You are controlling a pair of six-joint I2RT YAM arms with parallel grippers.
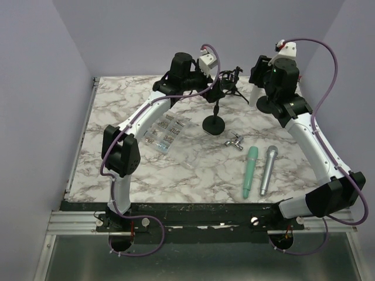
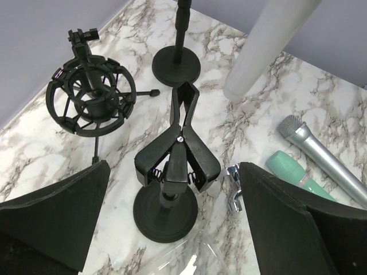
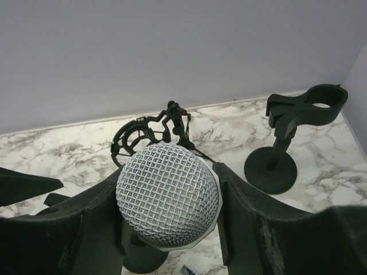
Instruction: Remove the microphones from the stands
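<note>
My right gripper (image 3: 167,197) is shut on the grey mesh head of the microphone (image 3: 167,189). The microphone's white body (image 2: 269,46) slants down beside a black round-based stand (image 2: 176,64). In the right wrist view this stand (image 3: 275,166) has an empty C-shaped clip at its top, to the right of the microphone. In the top view the right gripper (image 1: 262,75) holds the microphone (image 1: 256,93) at the back right. My left gripper (image 2: 172,220) is open around a second black stand with a spring clip (image 2: 176,154), without touching it. It also shows in the top view (image 1: 218,89).
A black shock mount on a tripod (image 1: 230,79) stands at the back. A green microphone (image 1: 251,171) and a silver microphone (image 1: 268,170) lie at the front right. A chrome fitting (image 1: 234,141) and a clear divided box of small parts (image 1: 165,132) lie mid-table.
</note>
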